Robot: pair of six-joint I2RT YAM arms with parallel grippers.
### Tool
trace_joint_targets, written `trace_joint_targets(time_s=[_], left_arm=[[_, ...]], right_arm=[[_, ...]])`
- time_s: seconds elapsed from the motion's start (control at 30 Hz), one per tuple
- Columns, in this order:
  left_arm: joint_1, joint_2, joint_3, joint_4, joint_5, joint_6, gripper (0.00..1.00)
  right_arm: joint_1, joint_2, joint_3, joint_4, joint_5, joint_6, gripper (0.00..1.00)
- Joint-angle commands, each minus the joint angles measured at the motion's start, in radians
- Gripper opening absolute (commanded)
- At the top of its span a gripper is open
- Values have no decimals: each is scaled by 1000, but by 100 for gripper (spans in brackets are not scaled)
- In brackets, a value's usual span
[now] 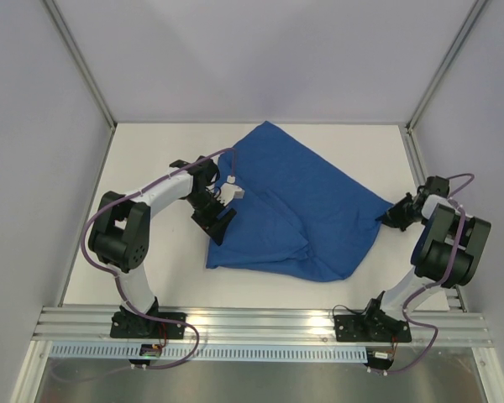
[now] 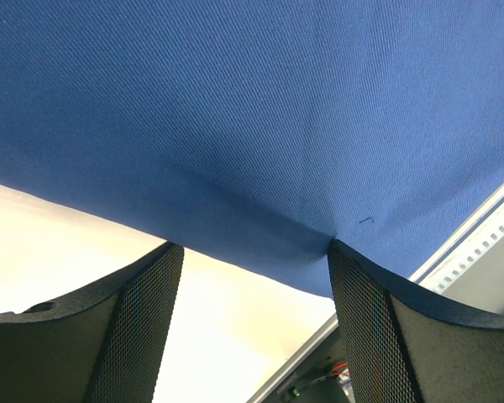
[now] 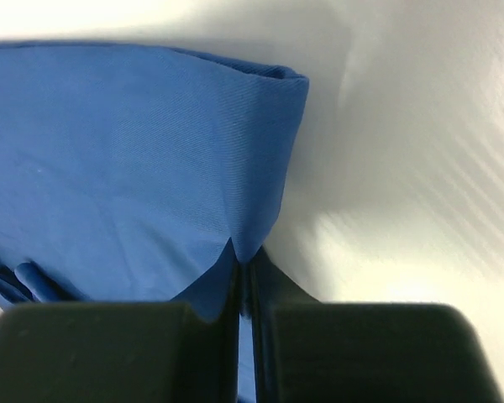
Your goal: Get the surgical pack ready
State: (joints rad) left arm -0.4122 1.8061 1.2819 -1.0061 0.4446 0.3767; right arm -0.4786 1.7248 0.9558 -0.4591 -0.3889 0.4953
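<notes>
The royal-blue cloth drape (image 1: pixel 294 210) lies crumpled and partly folded on the white table. It fills the top of the left wrist view (image 2: pixel 252 109) and the left of the right wrist view (image 3: pixel 126 159). My left gripper (image 1: pixel 214 220) is at the drape's left edge with jaws wide apart (image 2: pixel 252 248); the cloth's edge touches its right finger (image 2: pixel 361 294). My right gripper (image 1: pixel 395 217) is shut on the drape's right corner (image 3: pixel 244 256). No steel tray, instruments or gauze show.
The white table (image 1: pixel 151 159) is enclosed by grey walls at the left, back and right. An aluminium rail (image 1: pixel 260 323) carrying both arm bases runs along the near edge, and it also shows in the left wrist view (image 2: pixel 479 243).
</notes>
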Motion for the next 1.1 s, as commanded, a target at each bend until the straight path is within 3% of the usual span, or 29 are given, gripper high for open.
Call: trace_joint_targets(time_s=[0.0, 0.17, 0.3, 0.53, 0.7, 1.07], left_arm=[[-5, -11, 27, -9, 40, 4, 78], [13, -19, 60, -37, 69, 19, 77], [65, -11, 92, -71, 106, 24, 77], [93, -43, 71, -81, 85, 34, 71], [136, -59, 57, -66, 68, 7, 58], [161, 38, 19, 21, 48, -27, 52]], right_arm=[[47, -175, 4, -61, 27, -41, 0], [196, -381, 38, -194, 74, -55, 0], [397, -514, 64, -237, 116, 28, 0], [685, -536, 178, -257, 143, 210, 0], [797, -495, 244, -173, 125, 353, 0], [1006, -366, 277, 186, 196, 681, 0]])
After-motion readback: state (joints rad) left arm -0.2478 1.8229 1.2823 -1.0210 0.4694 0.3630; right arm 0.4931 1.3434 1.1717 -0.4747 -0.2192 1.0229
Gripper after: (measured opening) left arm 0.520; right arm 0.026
